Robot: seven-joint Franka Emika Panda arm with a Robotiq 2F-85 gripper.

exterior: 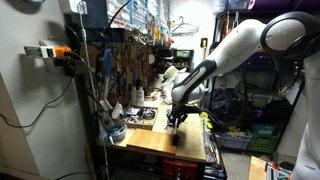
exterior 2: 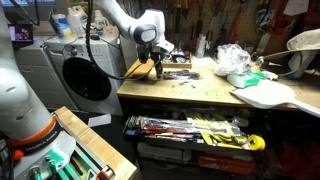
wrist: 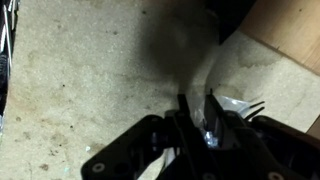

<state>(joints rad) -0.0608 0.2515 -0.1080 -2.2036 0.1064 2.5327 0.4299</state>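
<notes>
My gripper [wrist: 198,108] hangs low over the wooden workbench [exterior 2: 190,92], near its edge in both exterior views [exterior: 176,124] [exterior 2: 157,68]. In the wrist view its two dark fingers stand close together with a shiny clear plastic piece [wrist: 232,104] between and beside them. Dark tines stick out at the right of the piece. The piece is not yet pinched in the closing jaws. Under the gripper lies a stained pale surface [wrist: 80,70] with a dark shadow. What the plastic piece is, I cannot tell.
A washing machine [exterior 2: 85,75] stands beside the bench. A crumpled plastic bag [exterior 2: 232,58] and a white dustpan [exterior 2: 270,93] lie further along the bench. A low shelf holds tools [exterior 2: 190,128]. A tool wall [exterior: 115,70] and boxes [exterior: 140,113] stand behind the bench.
</notes>
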